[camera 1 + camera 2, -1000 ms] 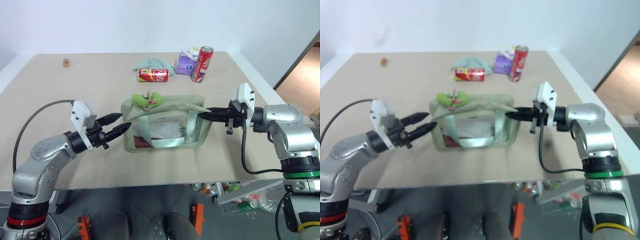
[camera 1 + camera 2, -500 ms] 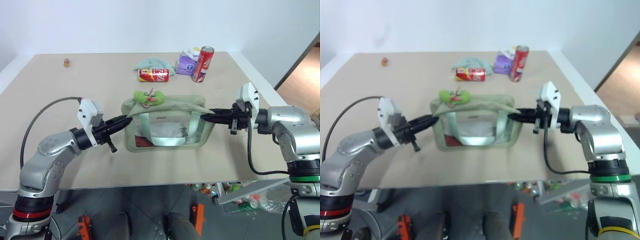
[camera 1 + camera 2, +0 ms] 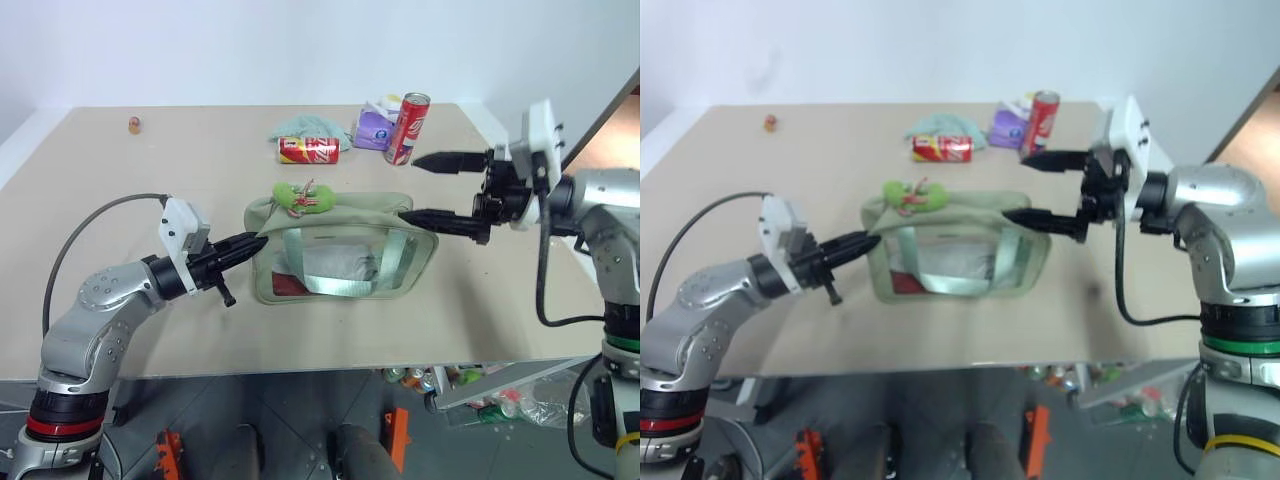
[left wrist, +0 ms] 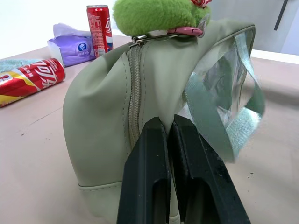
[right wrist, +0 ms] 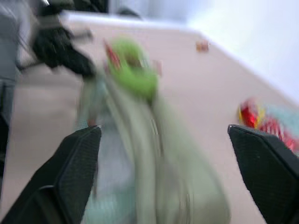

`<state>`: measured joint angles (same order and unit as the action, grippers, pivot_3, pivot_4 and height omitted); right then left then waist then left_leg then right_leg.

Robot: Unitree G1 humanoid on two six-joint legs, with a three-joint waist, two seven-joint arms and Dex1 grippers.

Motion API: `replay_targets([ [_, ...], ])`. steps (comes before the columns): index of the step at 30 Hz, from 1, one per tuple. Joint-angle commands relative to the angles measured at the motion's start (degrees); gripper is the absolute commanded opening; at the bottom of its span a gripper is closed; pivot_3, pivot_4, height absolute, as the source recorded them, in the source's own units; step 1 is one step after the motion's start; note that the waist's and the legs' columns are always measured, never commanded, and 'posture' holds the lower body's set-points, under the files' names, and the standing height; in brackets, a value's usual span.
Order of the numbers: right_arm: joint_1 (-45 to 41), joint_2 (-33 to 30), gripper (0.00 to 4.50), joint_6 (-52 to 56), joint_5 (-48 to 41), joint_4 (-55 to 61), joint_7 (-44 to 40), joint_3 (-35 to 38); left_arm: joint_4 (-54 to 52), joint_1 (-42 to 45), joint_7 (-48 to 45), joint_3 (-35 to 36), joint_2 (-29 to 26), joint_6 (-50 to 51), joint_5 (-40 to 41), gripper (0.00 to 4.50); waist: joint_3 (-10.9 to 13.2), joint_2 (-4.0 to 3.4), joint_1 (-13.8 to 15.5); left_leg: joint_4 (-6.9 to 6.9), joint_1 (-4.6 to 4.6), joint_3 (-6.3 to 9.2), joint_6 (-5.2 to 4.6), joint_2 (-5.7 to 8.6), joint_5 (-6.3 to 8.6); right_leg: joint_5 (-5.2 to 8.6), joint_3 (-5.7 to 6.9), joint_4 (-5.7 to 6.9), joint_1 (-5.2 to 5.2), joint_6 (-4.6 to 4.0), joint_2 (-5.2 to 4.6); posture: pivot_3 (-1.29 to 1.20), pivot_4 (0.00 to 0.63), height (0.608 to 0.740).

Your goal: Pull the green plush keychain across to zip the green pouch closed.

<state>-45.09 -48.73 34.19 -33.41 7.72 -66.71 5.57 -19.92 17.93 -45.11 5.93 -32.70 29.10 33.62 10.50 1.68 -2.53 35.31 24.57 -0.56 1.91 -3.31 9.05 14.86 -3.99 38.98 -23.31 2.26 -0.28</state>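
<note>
Green pouch pinched at one end, other gripper spread wide above the far end

The green pouch sits mid-table, its left end nipped between the pressed-together fingers of the left gripper. The right gripper hangs over the pouch's right end, fingers splayed apart, gripping nothing. The green plush keychain perches on the pouch's top near the left end. Behind it: a lying red can, a standing red can, a purple tissue packet

Head pair: overhead-forward over table; wrist cameras: close, facing pouch ends at 3, 9 o'clock
</note>
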Motion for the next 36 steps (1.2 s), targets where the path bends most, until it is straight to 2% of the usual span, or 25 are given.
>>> replay_targets([
  [1, -3.0, 3.3, 4.45, -0.9, -0.1, 4.2, 2.6, -1.9, -1.9, 0.1, -0.1, -1.1, -0.3, 0.0, -0.3, 0.0, 0.0, 0.01, 0.0, 0.0, 0.01, 0.0, 0.02, 0.0, 0.01, 0.0, 0.0, -0.02, 0.0, 0.0, -0.01, 0.0, 0.15, 0.74],
  [9, -4.8, 12.5, 4.45, -8.9, 7.9, 0.4, 5.0, -11.1, -2.5, 0.4, 0.6, -2.1, 0.3, 0.3, -0.1, 0.0, 0.0, 0.02, 0.5, 0.01, 0.1, -0.04, 0.05, 0.04, 0.03, 0.02, -0.02, -0.07, -0.04, 0.1, -0.09, 0.0, 0.15, 0.74],
  [19, -8.9, 17.6, 4.45, -11.8, 11.1, -8.0, 3.2, -13.8, -3.5, -0.7, 1.2, -2.7, 0.7, -0.5, -0.5, 0.0, 0.0, 0.02, 0.7, 0.0, 0.13, -0.02, 0.06, 0.07, 0.05, 0.02, 0.02, -0.12, -0.04, 0.11, -0.12, 0.0, 0.15, 0.74],
  [22, -8.2, 18.2, 3.62, -12.0, 11.8, -8.0, 2.6, -14.6, -3.4, -0.7, 1.5, -2.8, 0.7, -0.8, -0.6, 0.0, 0.0, 0.02, 0.7, 0.0, 0.14, -0.01, 0.06, 0.07, 0.05, 0.02, 0.03, -0.12, -0.04, 0.11, -0.12, 0.0, 0.15, 0.74],
  [32, -6.8, 18.3, 0.14, -13.2, 14.0, -8.8, 2.2, -15.4, -2.6, -0.3, 1.7, -3.1, 1.3, -1.1, -1.2, 0.0, 0.0, 0.02, 0.7, 0.0, 0.12, -0.02, 0.06, 0.07, 0.05, 0.01, 0.03, -0.12, -0.04, 0.11, -0.11, 0.0, 0.15, 0.74],
  [36, -6.0, 17.8, 0.06, -14.1, 14.8, -8.9, 1.4, -15.6, -2.1, 0.2, 1.7, -3.4, 1.4, -1.3, -1.7, 0.0, 0.0, 0.02, 0.7, 0.0, 0.13, -0.02, 0.06, 0.07, 0.05, 0.02, 0.03, -0.12, -0.04, 0.1, -0.11, 0.0, 0.15, 0.74],
])
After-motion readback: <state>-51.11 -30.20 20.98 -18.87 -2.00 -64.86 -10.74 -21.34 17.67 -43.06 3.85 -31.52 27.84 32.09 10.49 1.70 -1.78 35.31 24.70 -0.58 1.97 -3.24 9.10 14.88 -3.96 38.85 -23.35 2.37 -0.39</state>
